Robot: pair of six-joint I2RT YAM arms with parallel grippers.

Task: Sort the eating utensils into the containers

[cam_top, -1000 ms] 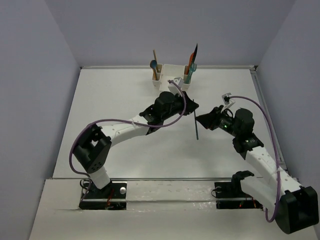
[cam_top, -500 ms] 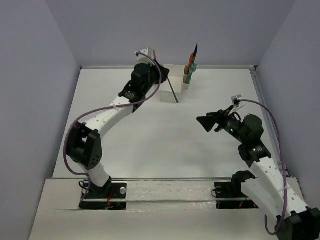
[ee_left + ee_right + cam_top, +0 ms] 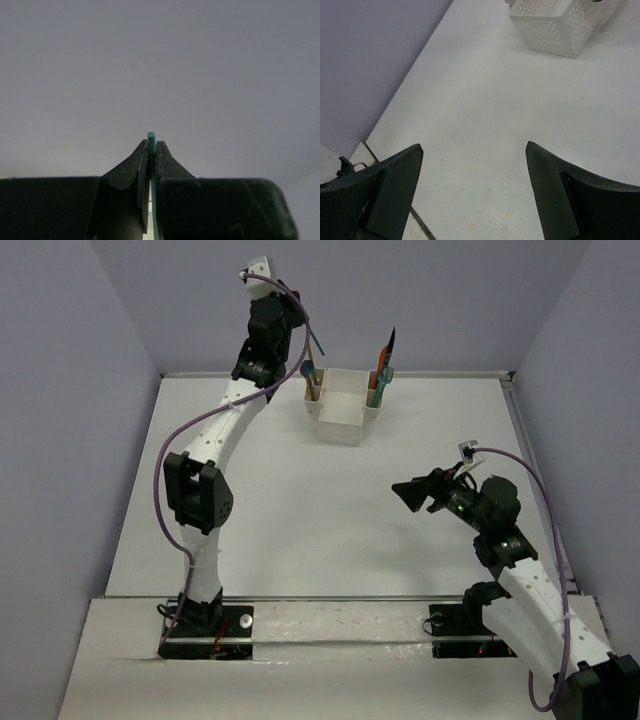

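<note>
aloft, left gripper [image 3: 152,145] pinching teal utensil [image 3: 151,135], right gripper [image 3: 474,146] spread wide

nothing readable in any view: no text, label, brand, number or sign legible on the white caddy [image 3: 340,426] or on the counter [image 3: 300,502].
</note>
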